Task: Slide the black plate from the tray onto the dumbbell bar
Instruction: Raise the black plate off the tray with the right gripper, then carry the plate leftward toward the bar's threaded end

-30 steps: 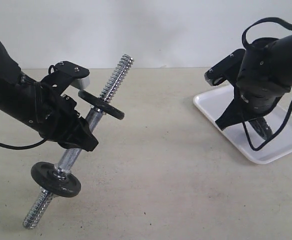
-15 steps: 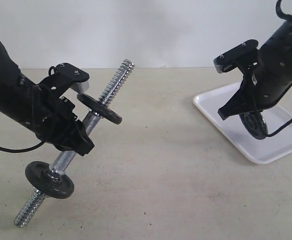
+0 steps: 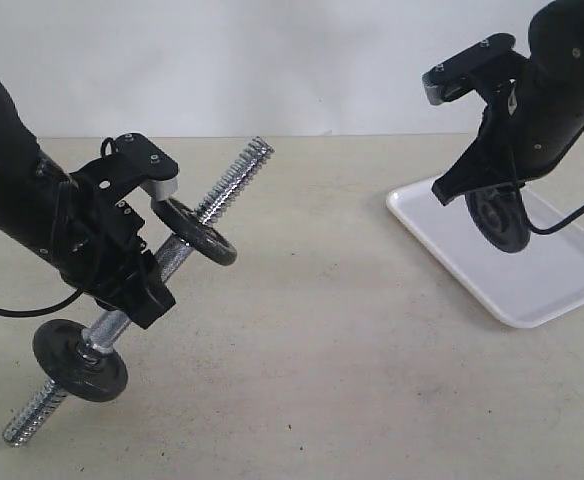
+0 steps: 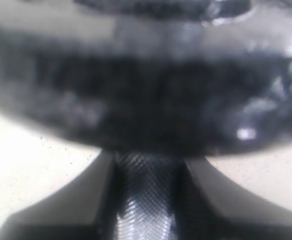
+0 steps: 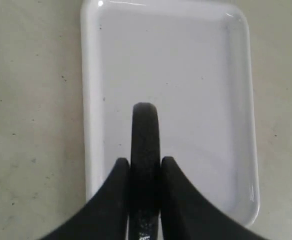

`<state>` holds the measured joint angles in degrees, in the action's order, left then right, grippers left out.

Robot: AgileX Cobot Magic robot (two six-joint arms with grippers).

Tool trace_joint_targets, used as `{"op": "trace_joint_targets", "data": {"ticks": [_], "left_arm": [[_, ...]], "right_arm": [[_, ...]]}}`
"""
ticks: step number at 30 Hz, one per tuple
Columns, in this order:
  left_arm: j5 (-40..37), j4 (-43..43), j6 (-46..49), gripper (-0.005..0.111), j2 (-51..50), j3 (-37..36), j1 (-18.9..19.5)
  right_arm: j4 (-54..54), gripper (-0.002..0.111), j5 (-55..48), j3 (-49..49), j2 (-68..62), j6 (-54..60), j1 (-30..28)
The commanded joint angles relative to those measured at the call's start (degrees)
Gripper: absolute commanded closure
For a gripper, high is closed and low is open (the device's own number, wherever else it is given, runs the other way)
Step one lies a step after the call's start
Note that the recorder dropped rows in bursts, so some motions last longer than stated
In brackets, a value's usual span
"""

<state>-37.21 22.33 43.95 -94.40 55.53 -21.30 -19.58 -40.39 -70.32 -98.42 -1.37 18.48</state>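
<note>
Tray (image 5: 241, 100): white, shallow, rounded.
Right gripper (image 5: 145, 164): pinched round black plate (image 5: 145, 125) above it.
Left gripper (image 3: 155, 287): apparently clamped chrome dumbbell bar (image 3: 230, 182).

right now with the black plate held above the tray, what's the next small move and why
Probably carry the right gripper across toward the free threaded end of the dumbbell bar: the black plate is gripped edge-on above the tray, and the left gripper holds the bar tilted, that end pointing up.
</note>
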Motion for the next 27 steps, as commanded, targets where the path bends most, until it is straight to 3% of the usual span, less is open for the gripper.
{"op": "trace_joint_targets", "data": {"ticks": [1,17,27], "left_arm": [[1.5,2.7,1.8,0.102,3.7,1.7,-0.1],[-3.6,5.1,2.4,0.102,3.7,1.7,-0.1],[-3.6,9.2,2.4,0.102,1.0,1.7,-0.1]], "right_arm": [[5.2,0.108,0.1,-1.8,2.7,5.4,-0.3],[19.6,0.108,-1.4,-1.8,7.6,16.1,-0.3],[19.9,0.108,-1.4,-1.8,9.1,17.4,3.1]]}}
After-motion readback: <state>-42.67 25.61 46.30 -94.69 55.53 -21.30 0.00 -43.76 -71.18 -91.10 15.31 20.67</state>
